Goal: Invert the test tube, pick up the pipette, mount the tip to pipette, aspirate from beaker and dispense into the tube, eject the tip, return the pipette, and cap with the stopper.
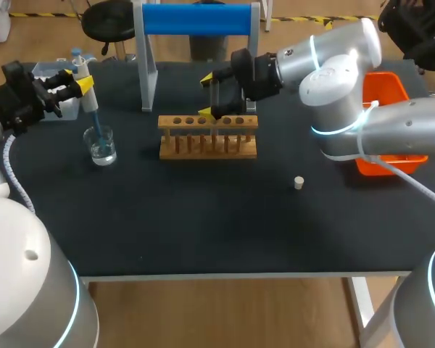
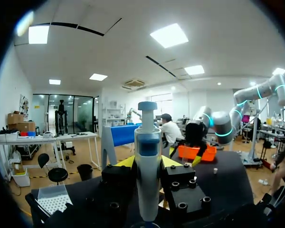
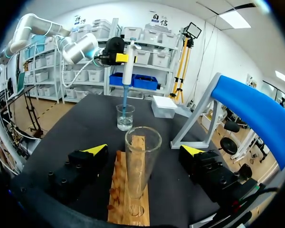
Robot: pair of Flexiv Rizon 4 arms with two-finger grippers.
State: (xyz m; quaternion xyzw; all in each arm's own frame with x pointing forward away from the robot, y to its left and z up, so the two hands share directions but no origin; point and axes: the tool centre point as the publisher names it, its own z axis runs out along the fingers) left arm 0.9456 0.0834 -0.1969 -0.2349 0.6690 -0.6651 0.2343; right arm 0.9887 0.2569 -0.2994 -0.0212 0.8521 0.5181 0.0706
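The left arm's fingers (image 1: 83, 80) are clamping the white and blue pipette (image 2: 147, 161) from both sides, holding it upright above the glass beaker (image 1: 101, 145) near the left side of the dark surface (image 1: 203, 217). The pipette's blue tip (image 3: 125, 102) is dipping into the clear liquid in the beaker. The right arm's fingers (image 1: 209, 96) are standing wide open on either side of the clear test tube (image 3: 141, 161), not touching it. The tube is standing upright, mouth up, in the wooden rack (image 1: 207, 138) at mid-surface. A small pale stopper (image 1: 299, 182) is lying alone, right of the rack. An orange bin (image 1: 391, 87) is sitting at the surface's right edge, partly hidden by the right arm.
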